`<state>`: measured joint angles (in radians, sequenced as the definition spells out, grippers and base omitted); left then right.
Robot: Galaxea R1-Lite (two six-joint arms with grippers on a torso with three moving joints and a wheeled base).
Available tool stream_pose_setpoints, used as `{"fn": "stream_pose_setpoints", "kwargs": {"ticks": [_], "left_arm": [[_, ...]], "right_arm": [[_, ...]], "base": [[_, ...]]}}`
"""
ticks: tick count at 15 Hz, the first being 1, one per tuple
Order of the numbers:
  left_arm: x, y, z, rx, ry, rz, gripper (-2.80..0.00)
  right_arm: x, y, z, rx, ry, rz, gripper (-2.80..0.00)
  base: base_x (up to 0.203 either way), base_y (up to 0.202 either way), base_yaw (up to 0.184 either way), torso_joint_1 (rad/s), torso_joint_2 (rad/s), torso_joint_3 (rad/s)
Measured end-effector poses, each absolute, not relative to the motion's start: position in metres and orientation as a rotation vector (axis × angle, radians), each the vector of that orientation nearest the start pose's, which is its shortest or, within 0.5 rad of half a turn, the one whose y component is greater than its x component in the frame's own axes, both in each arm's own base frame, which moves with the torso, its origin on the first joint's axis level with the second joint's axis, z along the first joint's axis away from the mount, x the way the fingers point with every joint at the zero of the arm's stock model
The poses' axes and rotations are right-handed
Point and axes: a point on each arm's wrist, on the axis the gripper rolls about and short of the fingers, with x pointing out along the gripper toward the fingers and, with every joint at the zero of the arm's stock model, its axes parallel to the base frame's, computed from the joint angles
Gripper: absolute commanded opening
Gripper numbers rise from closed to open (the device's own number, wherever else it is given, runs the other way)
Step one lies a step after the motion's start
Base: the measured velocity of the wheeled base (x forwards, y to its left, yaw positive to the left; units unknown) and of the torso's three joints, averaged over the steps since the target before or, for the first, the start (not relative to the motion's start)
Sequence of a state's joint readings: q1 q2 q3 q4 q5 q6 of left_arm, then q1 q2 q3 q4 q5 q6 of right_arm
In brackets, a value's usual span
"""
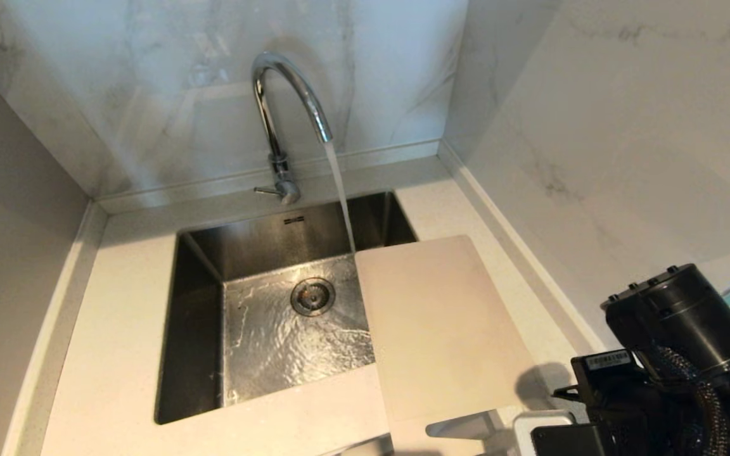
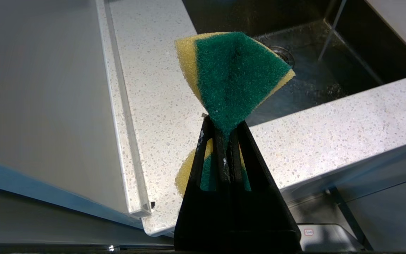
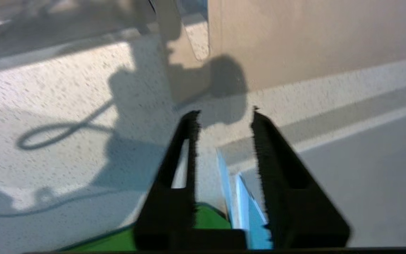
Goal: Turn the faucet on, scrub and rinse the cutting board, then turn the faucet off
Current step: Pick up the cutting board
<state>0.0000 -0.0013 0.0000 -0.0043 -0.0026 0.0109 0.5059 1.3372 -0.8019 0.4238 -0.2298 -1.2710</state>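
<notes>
So, sponge: a yellow foam sponge with a dark green scouring face (image 2: 236, 76), pinched at its middle so both ends fan out, ready for scrubbing
Left gripper (image 2: 226, 135): clamped tight on it, off the counter's front edge
Right gripper (image 3: 224, 116): fingers apart, nothing between them, above the speckled counter beside the board
Cutting board (image 1: 438, 323): large off-white plastic rectangle, on the sink's right rim, overhanging the basin
Faucet (image 1: 282, 114): chrome gooseneck, running; stream passes the board's far corner
Steel sink (image 1: 194, 329): catches runoff

The tall chrome gooseneck faucet (image 1: 286, 120) runs, well beyond the right end effector (image 3: 224, 116). The off-white rectangular plastic cutting board (image 1: 441, 329) lies flat on the bench (image 1: 111, 354) just ahead of that end effector, one corner overhanging the sink (image 1: 200, 278).
</notes>
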Motion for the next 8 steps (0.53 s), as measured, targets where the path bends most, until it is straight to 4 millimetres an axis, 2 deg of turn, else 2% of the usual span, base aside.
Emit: {"fn": "stream_pose_setpoints", "kwargs": {"ticks": [8], "left_arm": [[-0.023, 0.0, 0.076, 0.011, -0.006, -0.003, -2.8]], "right_arm": [[0.17, 0.101, 0.161, -1.459, 0.665, 1.005, 0.0]], "base": [[0.0, 0.0, 0.0, 0.0, 0.0, 0.0]]}}
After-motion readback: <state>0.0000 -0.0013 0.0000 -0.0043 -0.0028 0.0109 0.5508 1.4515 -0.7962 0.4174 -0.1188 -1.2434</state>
